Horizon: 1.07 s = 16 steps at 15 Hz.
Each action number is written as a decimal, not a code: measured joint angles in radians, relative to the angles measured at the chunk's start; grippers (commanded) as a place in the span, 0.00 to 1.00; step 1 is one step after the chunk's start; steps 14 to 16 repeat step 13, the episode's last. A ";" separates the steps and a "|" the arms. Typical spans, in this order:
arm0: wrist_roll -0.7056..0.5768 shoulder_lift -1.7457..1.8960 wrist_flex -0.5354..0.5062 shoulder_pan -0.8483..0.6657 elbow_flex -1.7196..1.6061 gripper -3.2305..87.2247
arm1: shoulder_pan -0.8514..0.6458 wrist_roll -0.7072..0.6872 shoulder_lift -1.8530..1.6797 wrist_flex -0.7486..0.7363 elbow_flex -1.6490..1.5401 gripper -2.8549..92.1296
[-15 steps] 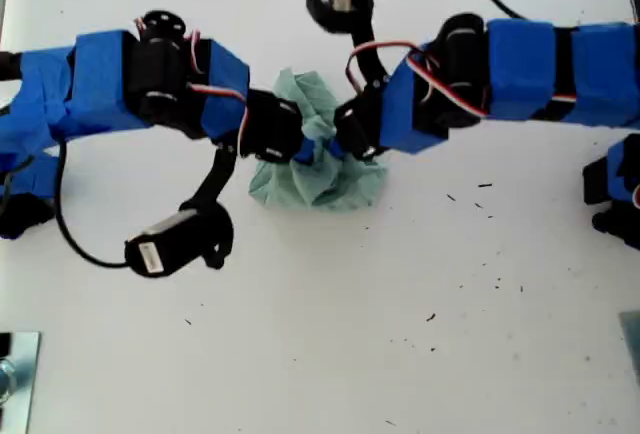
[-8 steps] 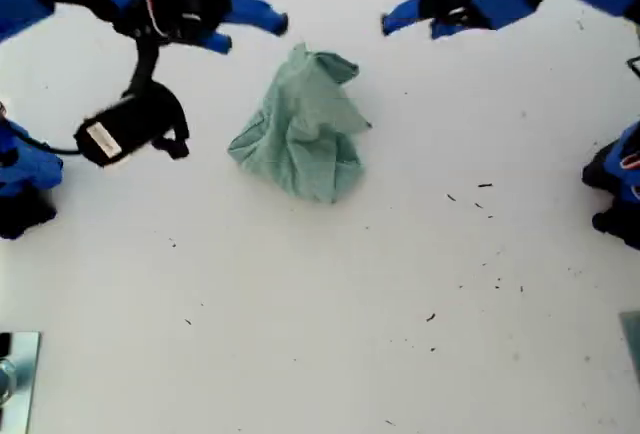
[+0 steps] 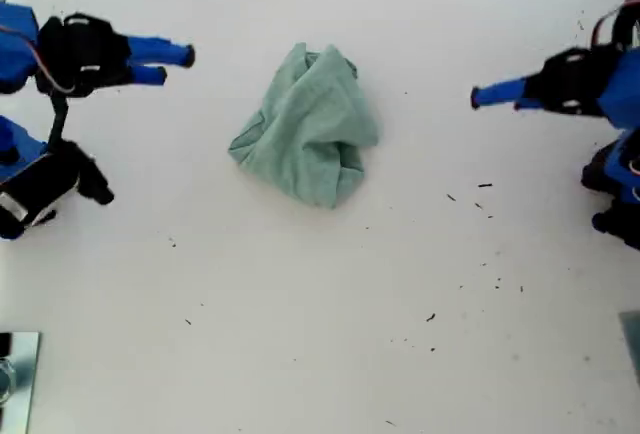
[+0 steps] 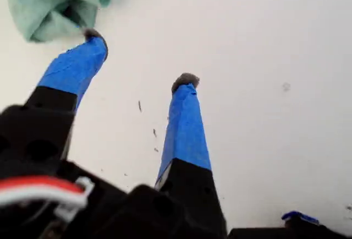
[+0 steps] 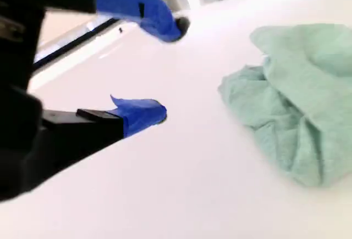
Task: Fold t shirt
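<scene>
The pale green t shirt lies in a crumpled heap on the white table, a little above the middle of the exterior view. My first gripper is at the exterior view's right, well away from the cloth. In its wrist view the gripper is open and empty, with the t shirt beyond one fingertip. At the exterior view's left is my second gripper, also apart from the shirt. It stands open with nothing in it, and the t shirt lies ahead of it.
Small black specks dot the table between the shirt and the exterior view's right edge. Another blue arm part sits at that edge. A black wrist camera hangs at the left edge, and a metal piece shows in the lower left corner.
Two seconds ago both grippers met at the shirt. They have since let go and drawn back to opposite sides, leaving the shirt in a slightly wider heap.
</scene>
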<state>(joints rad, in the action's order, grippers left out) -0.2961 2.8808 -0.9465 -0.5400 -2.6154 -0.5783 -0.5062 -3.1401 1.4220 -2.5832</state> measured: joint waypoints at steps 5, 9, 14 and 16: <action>0.222 0.684 0.072 0.345 -0.581 0.13 | 0.236 0.225 -0.342 -0.069 -0.462 0.17; 0.184 0.710 -0.083 0.462 -0.617 0.16 | 0.179 -0.094 -0.354 -0.071 -0.463 0.16; 0.179 0.713 -0.083 0.509 -0.617 0.16 | 0.178 -0.247 -0.354 -0.071 -0.463 0.16; 0.179 0.713 -0.083 0.509 -0.617 0.16 | 0.178 -0.247 -0.354 -0.071 -0.463 0.16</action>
